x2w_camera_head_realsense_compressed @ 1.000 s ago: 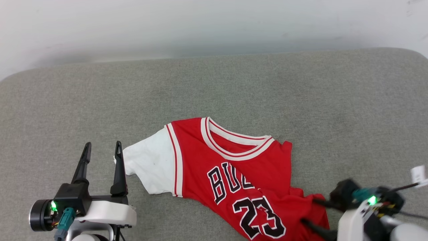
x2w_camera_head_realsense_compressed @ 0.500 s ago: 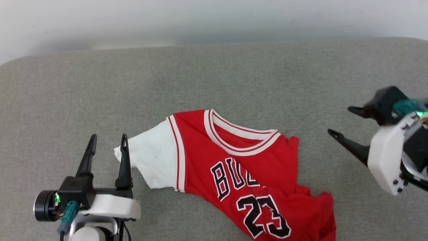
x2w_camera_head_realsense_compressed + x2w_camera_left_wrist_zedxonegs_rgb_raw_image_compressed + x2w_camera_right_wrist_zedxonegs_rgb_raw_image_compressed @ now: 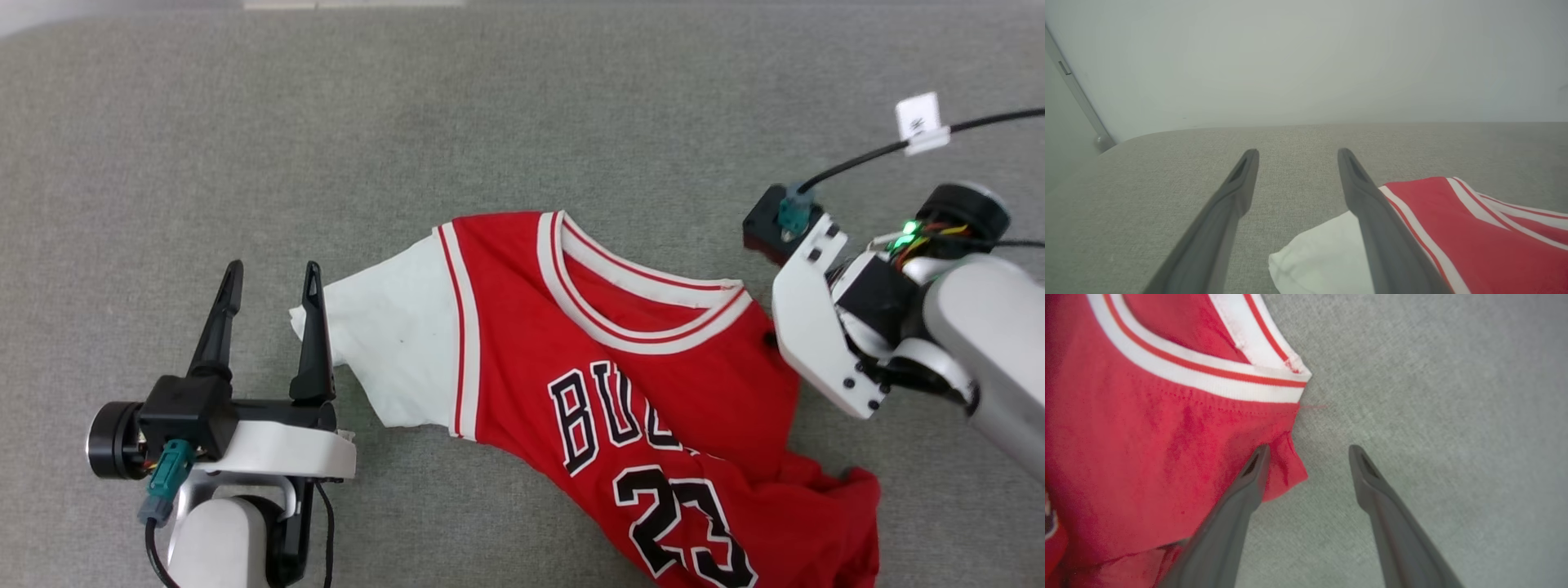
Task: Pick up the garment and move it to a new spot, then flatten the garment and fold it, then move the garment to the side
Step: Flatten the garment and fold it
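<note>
Broadly, a grey fabric-covered surface [image 3: 522,98] spreads through every view, and the garment [image 3: 629,359] lies on it front side up, rumpled rather than flat. Its long axis slants from the collar [image 3: 645,294] near the middle of the head view down to the lower right, where the frame edge cuts it off. At its left end the left gripper [image 3: 274,268] sits low, jaws spread and empty. The white sleeve [image 3: 384,343] passes behind its inner finger, and its end shows in the gap between the fingers. Over the opposite shoulder the right gripper [image 3: 1309,450] tips downward, likewise spread and holding nothing. One finger is over the red shoulder corner [image 3: 1286,473] and the other over bare grey, so the cloth edge runs into the gap. I judge the right arm better placed to pinch first. In the head view its fingers hide beneath its own white housing [image 3: 816,335]. Whether a tip touches cloth is unclear, and the second sleeve cannot be made out.
</note>
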